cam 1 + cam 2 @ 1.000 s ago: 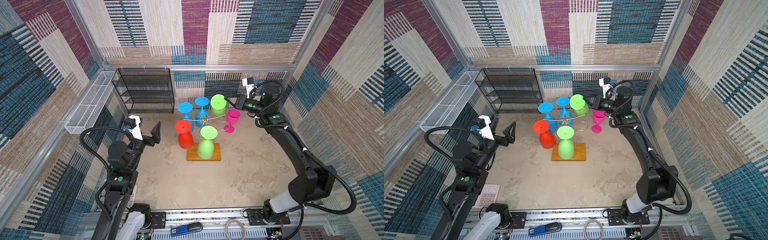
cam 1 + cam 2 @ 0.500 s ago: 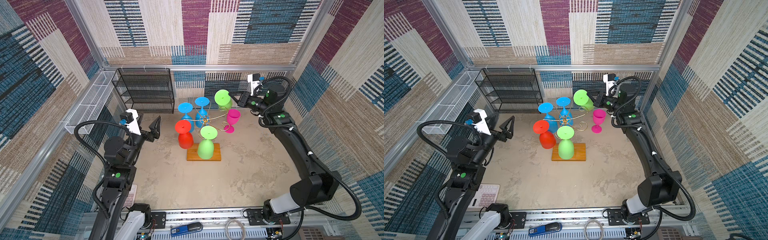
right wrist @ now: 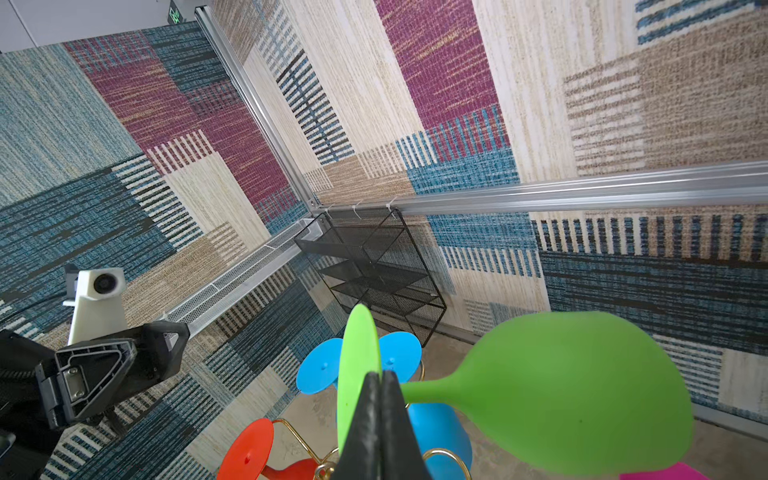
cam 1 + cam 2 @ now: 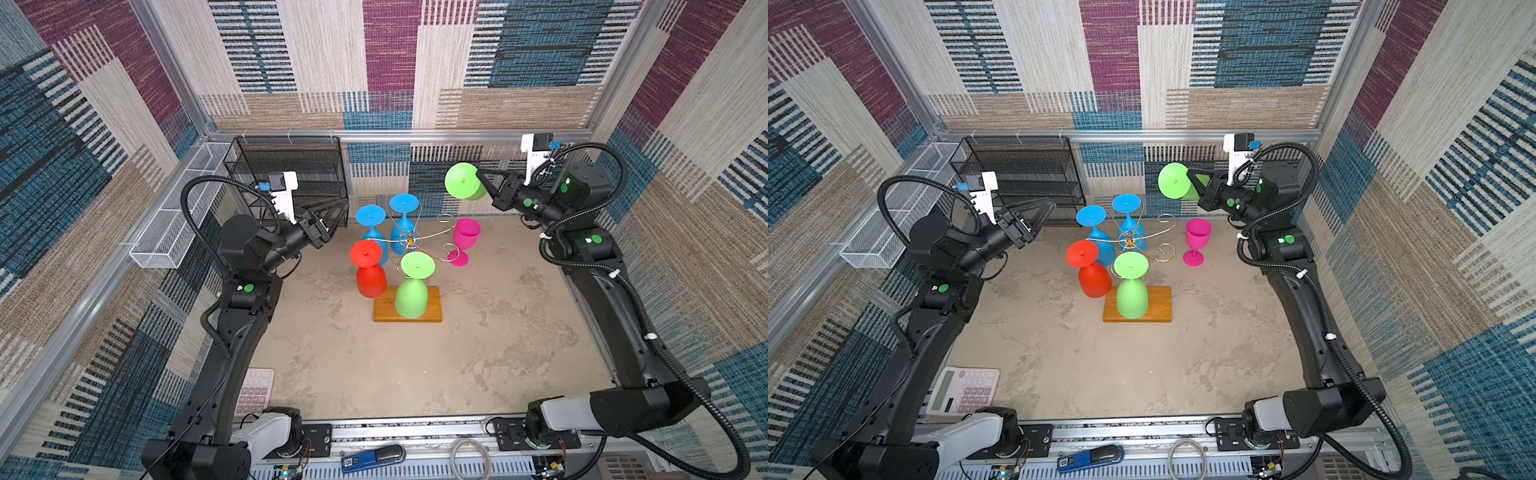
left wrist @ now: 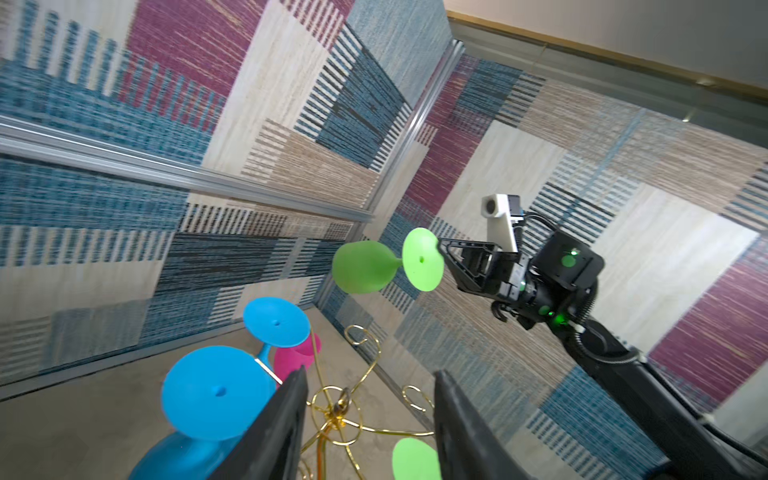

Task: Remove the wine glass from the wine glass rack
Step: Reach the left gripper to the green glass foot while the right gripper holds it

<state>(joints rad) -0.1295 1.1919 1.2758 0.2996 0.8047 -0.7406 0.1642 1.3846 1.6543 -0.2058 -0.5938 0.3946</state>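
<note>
My right gripper (image 4: 480, 176) (image 3: 380, 376) is shut on the foot disc of a lime-green wine glass (image 4: 463, 181) (image 4: 1177, 180) (image 3: 582, 390). It holds the glass on its side in the air, above and back-right of the wine glass rack (image 4: 409, 241) (image 4: 1131, 241), a gold wire stand on a wooden base (image 4: 432, 311). Two blue glasses (image 4: 371, 216), a red one (image 4: 368, 270) and another green one (image 4: 413, 286) hang upside down on the arms. My left gripper (image 4: 345, 205) (image 5: 370, 374) hovers left of the rack, open, with nothing between its fingers.
A pink glass (image 4: 465, 239) stands upright on the table just right of the rack. A black mesh shelf unit (image 4: 291, 174) stands at the back left, with a long white mesh basket (image 4: 178, 220) along the left wall. A calculator (image 4: 963, 390) lies front left.
My right gripper has carried the green glass up and away from the rack toward the back right. My left arm has risen and its jaws have narrowed.
</note>
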